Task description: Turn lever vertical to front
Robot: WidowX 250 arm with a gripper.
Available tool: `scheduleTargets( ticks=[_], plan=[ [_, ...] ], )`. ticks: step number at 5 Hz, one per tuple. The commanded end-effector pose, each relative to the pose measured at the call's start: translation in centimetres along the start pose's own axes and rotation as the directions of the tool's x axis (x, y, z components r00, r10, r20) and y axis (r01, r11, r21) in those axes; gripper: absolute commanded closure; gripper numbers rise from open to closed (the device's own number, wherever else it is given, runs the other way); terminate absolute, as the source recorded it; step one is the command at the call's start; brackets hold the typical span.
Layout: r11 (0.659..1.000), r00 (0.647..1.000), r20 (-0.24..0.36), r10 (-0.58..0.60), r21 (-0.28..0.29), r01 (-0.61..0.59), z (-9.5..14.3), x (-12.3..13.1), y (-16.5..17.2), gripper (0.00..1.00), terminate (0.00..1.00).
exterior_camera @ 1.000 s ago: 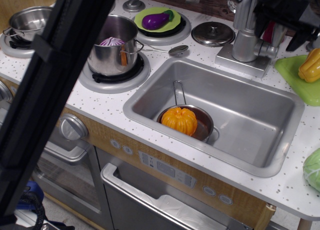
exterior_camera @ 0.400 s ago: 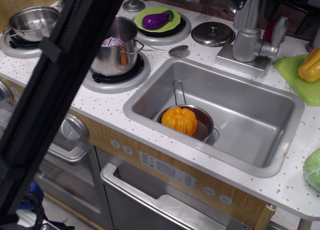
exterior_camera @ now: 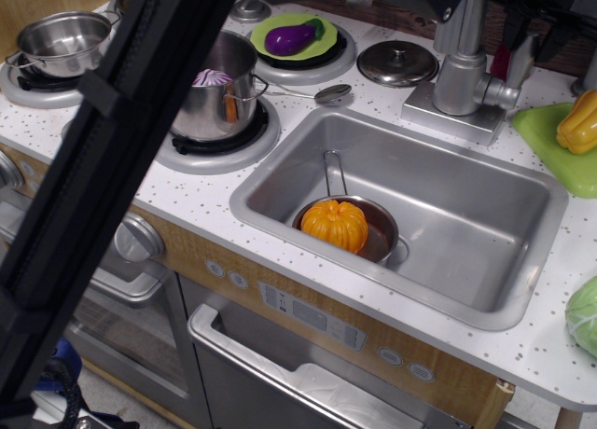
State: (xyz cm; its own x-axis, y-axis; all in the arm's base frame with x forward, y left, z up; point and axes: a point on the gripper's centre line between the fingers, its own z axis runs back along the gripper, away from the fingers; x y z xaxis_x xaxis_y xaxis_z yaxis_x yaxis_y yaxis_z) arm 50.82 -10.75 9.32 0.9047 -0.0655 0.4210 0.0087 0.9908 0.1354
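The faucet (exterior_camera: 460,73) stands on its base behind the sink. The lever (exterior_camera: 519,60) is a short silver-grey handle on the faucet's right side, rising nearly upright from a stub (exterior_camera: 502,93). My gripper (exterior_camera: 534,35) is black and hangs at the top right edge, just above the lever's top. Two dark fingers (exterior_camera: 550,39) point down and stand apart, with nothing held between them. Most of the gripper is cut off by the frame's top edge. A red piece shows just behind the lever.
The steel sink (exterior_camera: 280,182) holds a small pan with an orange pumpkin (exterior_camera: 334,224). A green board with a yellow pepper (exterior_camera: 578,121) lies right of the faucet, and a pot lid (exterior_camera: 397,62) lies to its left. A black bar (exterior_camera: 103,177) blocks the left foreground.
One second ago the gripper sat lower, covering the lever. It then rose clear, leaving the lever upright, and has now come down slightly over the lever's top.
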Motion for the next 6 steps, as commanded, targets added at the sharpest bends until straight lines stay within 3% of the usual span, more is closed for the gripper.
scheduleTargets(
  ticks=[1,3,4,5,6],
  plan=[
    [0.996,0.996,-0.007,0.089,-0.02,-0.089,3.6,0.0,-0.3,1.0,0.0],
    [0.987,0.985,-0.084,0.154,-0.026,-0.156,4.4,-2.5,-1.1,1.0,0.0],
    [0.98,0.968,-0.173,0.18,-0.057,-0.192,3.7,-3.6,-1.2,1.0,0.0],
    [0.98,0.955,-0.232,0.184,-0.039,-0.198,3.6,-4.6,-1.5,1.0,0.0],
    [0.976,0.947,-0.258,0.191,-0.055,-0.212,2.6,-5.5,-1.6,1.0,0.0]
  ],
)
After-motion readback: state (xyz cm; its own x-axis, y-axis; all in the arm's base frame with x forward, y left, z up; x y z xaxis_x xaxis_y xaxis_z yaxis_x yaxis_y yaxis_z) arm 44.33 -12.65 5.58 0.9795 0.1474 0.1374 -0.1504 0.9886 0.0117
